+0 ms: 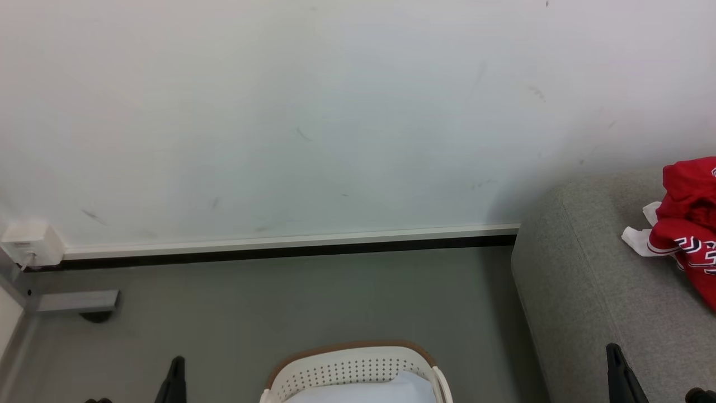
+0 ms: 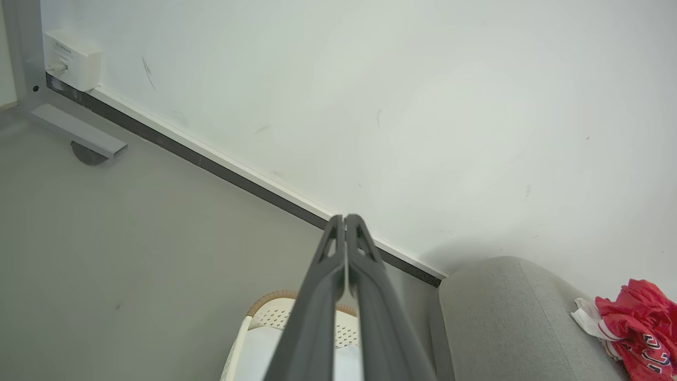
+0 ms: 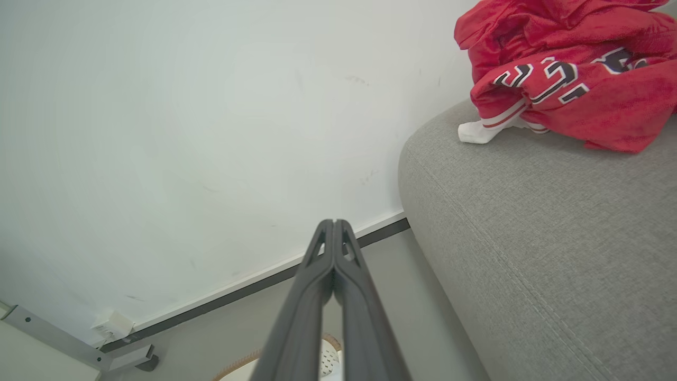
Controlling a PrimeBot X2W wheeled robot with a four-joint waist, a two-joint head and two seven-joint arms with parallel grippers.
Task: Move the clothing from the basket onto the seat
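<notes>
Evidently the transfer looks done: the left gripper (image 2: 345, 217) has its fingers pressed together, empty, near the basket (image 1: 347, 369), whose pale cloth (image 1: 386, 390) the head view shows; on the seat (image 1: 587, 291) lies the clothing (image 3: 571, 69), its lettering clear in the right wrist view, where the right gripper (image 3: 334, 221) is equally closed and empty. Next, I judge, nothing needs grasping.

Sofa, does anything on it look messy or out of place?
The red jersey sits in a crumpled heap near the rounded end of the grey sofa, a white piece sticking out beneath it. Nothing looks spilled or damaged.
</notes>
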